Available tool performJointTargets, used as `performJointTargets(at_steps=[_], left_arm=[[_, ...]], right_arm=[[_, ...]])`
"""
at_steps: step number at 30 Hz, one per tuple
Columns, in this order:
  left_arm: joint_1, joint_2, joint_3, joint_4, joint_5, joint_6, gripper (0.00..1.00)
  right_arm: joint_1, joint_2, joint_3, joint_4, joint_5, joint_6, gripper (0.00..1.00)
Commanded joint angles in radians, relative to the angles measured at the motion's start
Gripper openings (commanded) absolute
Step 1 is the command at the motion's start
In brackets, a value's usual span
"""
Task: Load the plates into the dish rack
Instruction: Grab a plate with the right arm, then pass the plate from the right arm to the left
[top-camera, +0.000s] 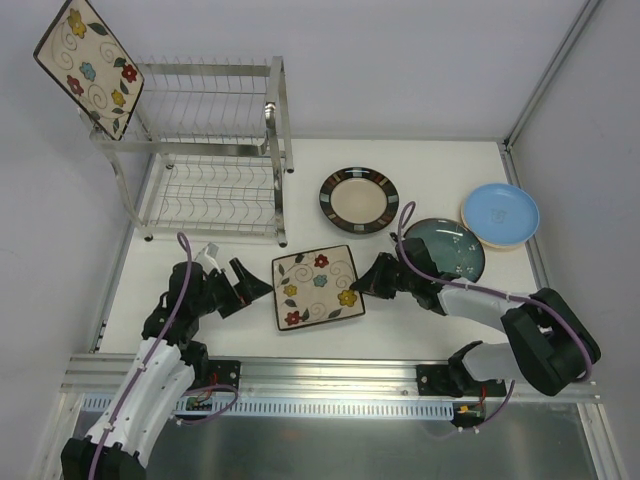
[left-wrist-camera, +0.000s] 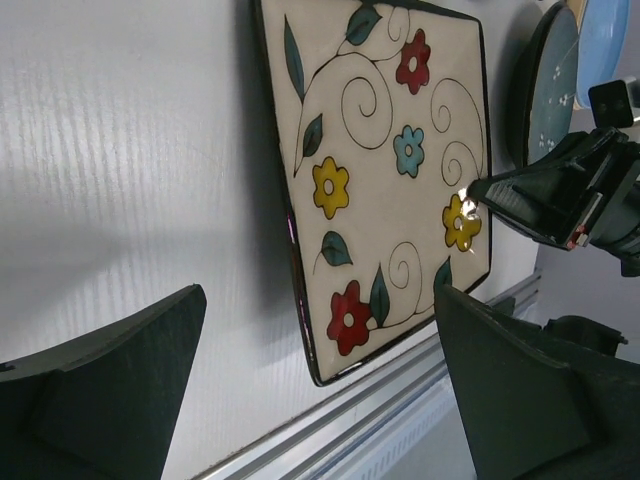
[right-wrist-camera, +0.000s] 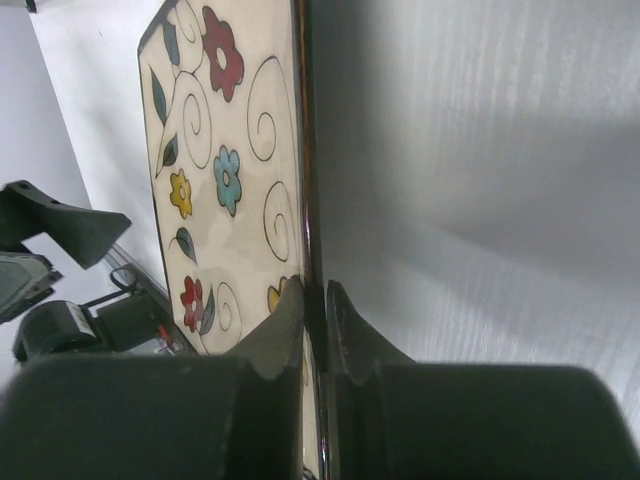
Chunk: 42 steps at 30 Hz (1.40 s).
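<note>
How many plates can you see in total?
6: upper floral plate at the rack's top-left corner; lower floral plate gripped by right tool; dark-rimmed plate mid-table; teal plate, blue plate and tan-rimmed plate beneath it far right.

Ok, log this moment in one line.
right gripper: shut on square floral plate | left gripper: open, beside it | dish rack: second square plate on top

The left gripper (top-camera: 252, 285) sits low just to the left of the square floral plate (top-camera: 318, 287). Its jaws are spread wide, facing the plate's left edge without touching it, and its arm is folded back with the elbow raised. The right gripper (top-camera: 366, 283) reaches in from the plate's right side, jaws pinched on that edge, forearm stretched low behind it.
</note>
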Motion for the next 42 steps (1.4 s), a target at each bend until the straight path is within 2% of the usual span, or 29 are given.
performJointTargets(at_steps=[1, 12, 25, 34, 36, 42], left_arm=[[-0.019, 0.015, -0.036, 0.107, 0.033, -0.113, 0.99], [-0.096, 0.155, -0.048, 0.227, -0.017, -0.222, 0.98], [-0.252, 0.362, -0.02, 0.345, -0.171, -0.349, 0.84], [-0.275, 0.5, -0.026, 0.471, -0.169, -0.401, 0.72], [-0.275, 0.525, -0.045, 0.553, -0.152, -0.417, 0.67], [-0.275, 0.595, -0.071, 0.653, -0.136, -0.414, 0.64]], right_arm=[[-0.029, -0.025, -0.003, -0.206, 0.012, 0.095, 0.01], [-0.048, -0.027, 0.016, -0.185, -0.076, 0.161, 0.01], [-0.049, 0.019, 0.016, -0.119, -0.18, 0.126, 0.01], [-0.049, 0.028, 0.005, -0.093, -0.226, 0.118, 0.01], [-0.051, 0.027, 0.0, -0.075, -0.24, 0.123, 0.01], [-0.051, 0.03, -0.004, -0.053, -0.26, 0.123, 0.01]])
